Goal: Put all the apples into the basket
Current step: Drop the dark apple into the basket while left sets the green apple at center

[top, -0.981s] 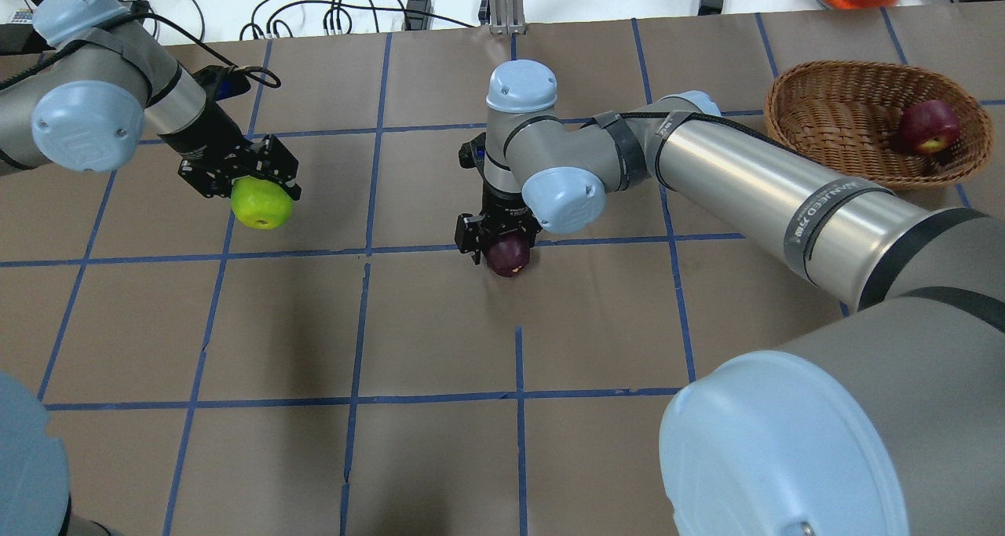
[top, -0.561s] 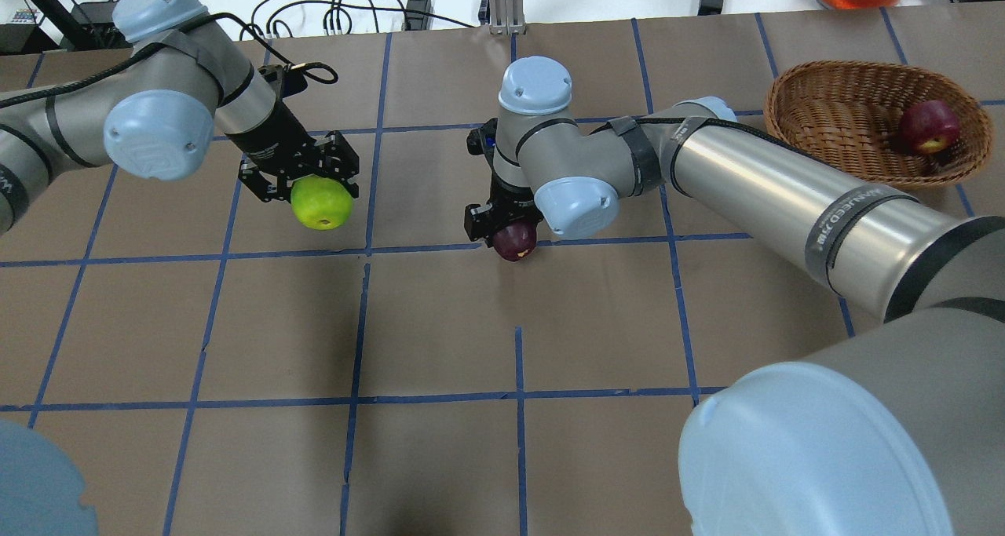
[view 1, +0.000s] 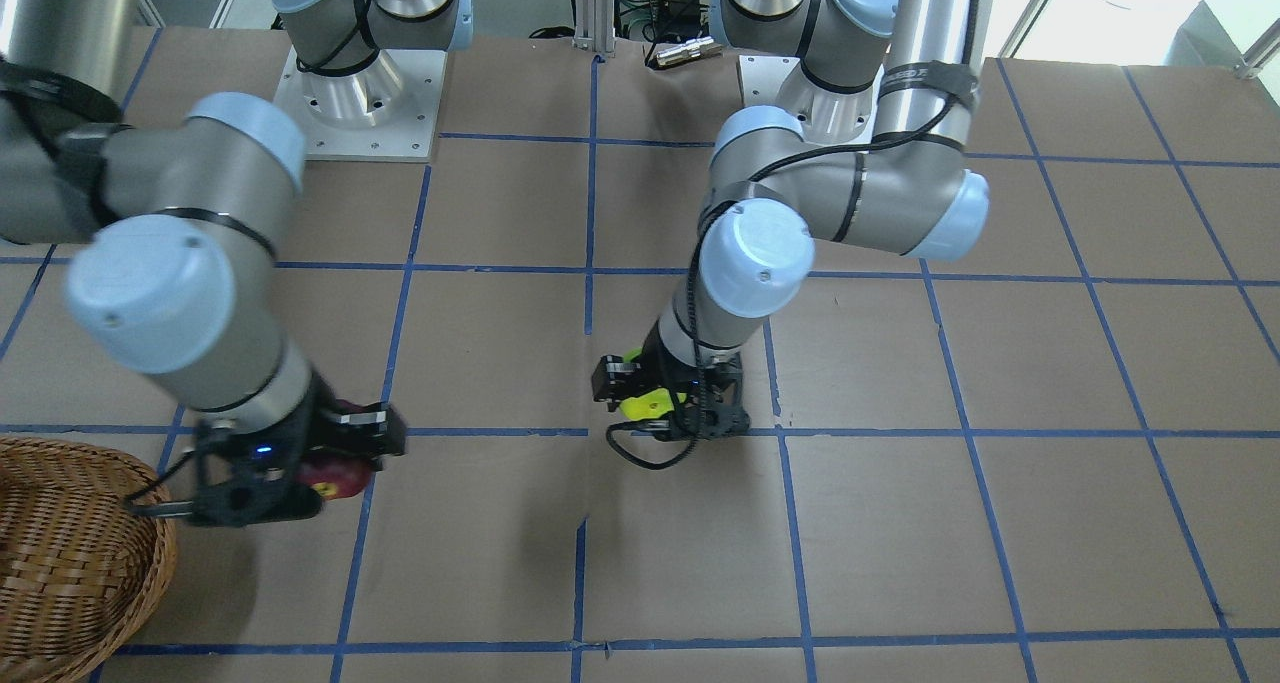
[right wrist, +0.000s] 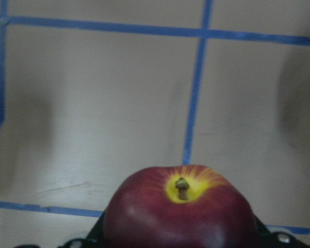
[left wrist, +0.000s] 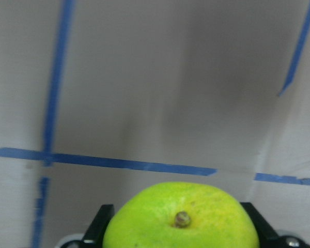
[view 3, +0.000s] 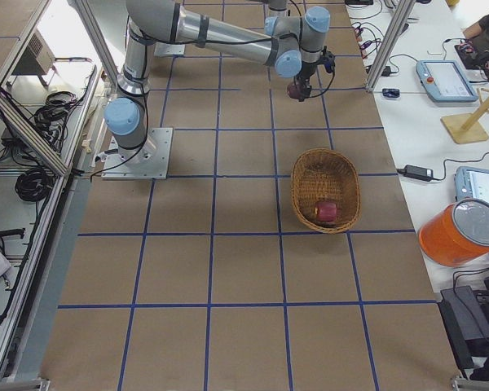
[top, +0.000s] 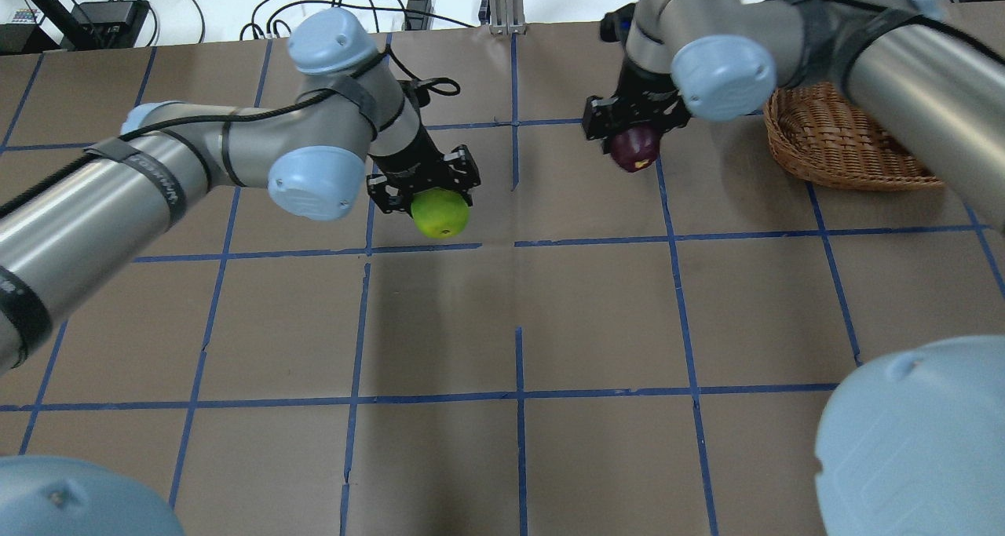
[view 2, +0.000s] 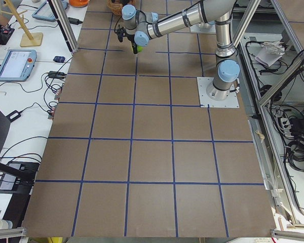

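Swung toward the basket, my left gripper clamps the green apple, right gripper the maroon apple, mid-girth between jaws (smooth, firm).

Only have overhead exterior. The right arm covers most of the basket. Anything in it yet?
Observer: Yes. Exterior right shows one red apple lying inside the basket, toward the end nearer that camera.
Operator: Maroon one sitting square in the right jaws?
Observer: In the right wrist view the maroon apple sits midway between the jaws, its yellow-ringed stem end turned toward the camera.
Operator: And green?
Observer: In the left wrist view the green apple is likewise centred, with a jaw showing on each side.
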### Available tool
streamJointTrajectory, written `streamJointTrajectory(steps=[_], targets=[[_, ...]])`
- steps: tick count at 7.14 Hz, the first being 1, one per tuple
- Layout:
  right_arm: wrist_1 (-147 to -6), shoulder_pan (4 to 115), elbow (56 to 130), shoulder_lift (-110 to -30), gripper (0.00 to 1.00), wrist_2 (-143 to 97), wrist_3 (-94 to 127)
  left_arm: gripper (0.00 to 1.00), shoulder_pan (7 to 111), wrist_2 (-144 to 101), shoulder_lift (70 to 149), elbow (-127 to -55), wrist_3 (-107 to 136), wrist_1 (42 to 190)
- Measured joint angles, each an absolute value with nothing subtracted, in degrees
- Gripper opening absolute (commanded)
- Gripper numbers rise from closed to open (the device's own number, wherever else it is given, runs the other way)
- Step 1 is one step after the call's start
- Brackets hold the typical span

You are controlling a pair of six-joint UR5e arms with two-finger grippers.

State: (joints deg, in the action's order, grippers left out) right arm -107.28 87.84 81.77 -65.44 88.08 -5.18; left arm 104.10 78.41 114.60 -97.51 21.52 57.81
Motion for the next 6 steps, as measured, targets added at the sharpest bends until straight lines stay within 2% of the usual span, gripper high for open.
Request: streamJointTrajectory(steps=[1,3,5,6], targets=[[-106.82,82.14,79.76,-64.87,0.00,89.77,-6.77,0.68,107.59,78.47,116.97,-97.61,22.75,55.59],[-108.20,73.88,77.90,-61.52,0.00,93.31,-12.41,1.00,110.03,78.75,121.02,-97.65,23.14,50.43],[-113.54,67.73,77.54,-56.32,0.00,94.58,-20.51,1.00,110.29,79.07,120.41,-97.64,22.71,48.32],[-115.40,66.41,77.57,-54.75,0.10,94.75,-22.64,1.00,110.07,79.12,118.21,-97.62,22.53,49.27]])
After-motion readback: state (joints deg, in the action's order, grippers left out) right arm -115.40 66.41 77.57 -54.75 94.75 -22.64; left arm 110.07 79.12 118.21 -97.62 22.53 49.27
